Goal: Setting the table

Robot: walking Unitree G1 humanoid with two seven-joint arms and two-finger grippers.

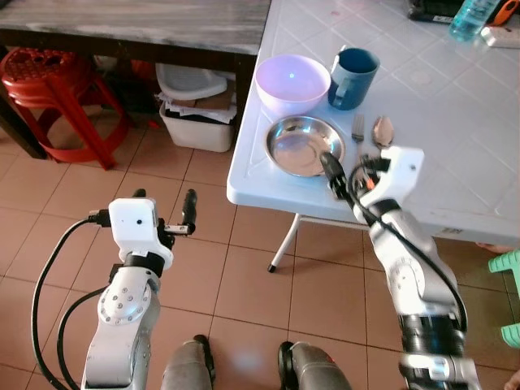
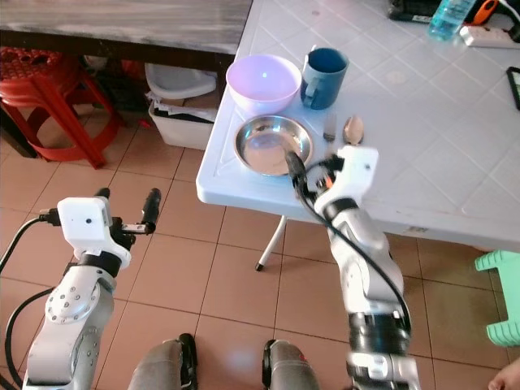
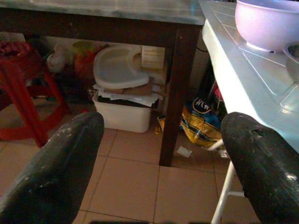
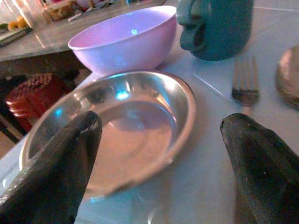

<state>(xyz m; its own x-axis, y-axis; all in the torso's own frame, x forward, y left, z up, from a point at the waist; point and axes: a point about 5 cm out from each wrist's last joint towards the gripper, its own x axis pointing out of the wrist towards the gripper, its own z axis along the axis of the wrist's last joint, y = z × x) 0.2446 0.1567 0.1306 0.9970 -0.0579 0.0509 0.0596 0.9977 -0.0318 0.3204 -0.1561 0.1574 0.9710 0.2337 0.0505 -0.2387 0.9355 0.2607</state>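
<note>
A steel plate point(image 1: 303, 145) lies near the front left corner of the white table point(image 1: 455, 122). Behind it stand a pink bowl point(image 1: 292, 81) and a blue mug point(image 1: 354, 76). A fork point(image 1: 357, 127) and a spoon point(image 1: 383, 131) lie to the right of the plate. My right gripper point(image 1: 348, 174) hovers open at the plate's near right rim, one black finger point(image 1: 331, 172) over the rim; in the right wrist view the plate point(image 4: 121, 126) lies between the fingers, untouched. My left gripper point(image 1: 165, 208) is open and empty over the floor, left of the table.
A dark wooden table point(image 1: 138, 24) stands to the left, with a red stool point(image 1: 57, 81) and a white bin of clutter point(image 1: 195, 122) under it. A water bottle point(image 1: 471, 16) stands at the white table's far side. A green stool point(image 1: 508, 272) is at the right.
</note>
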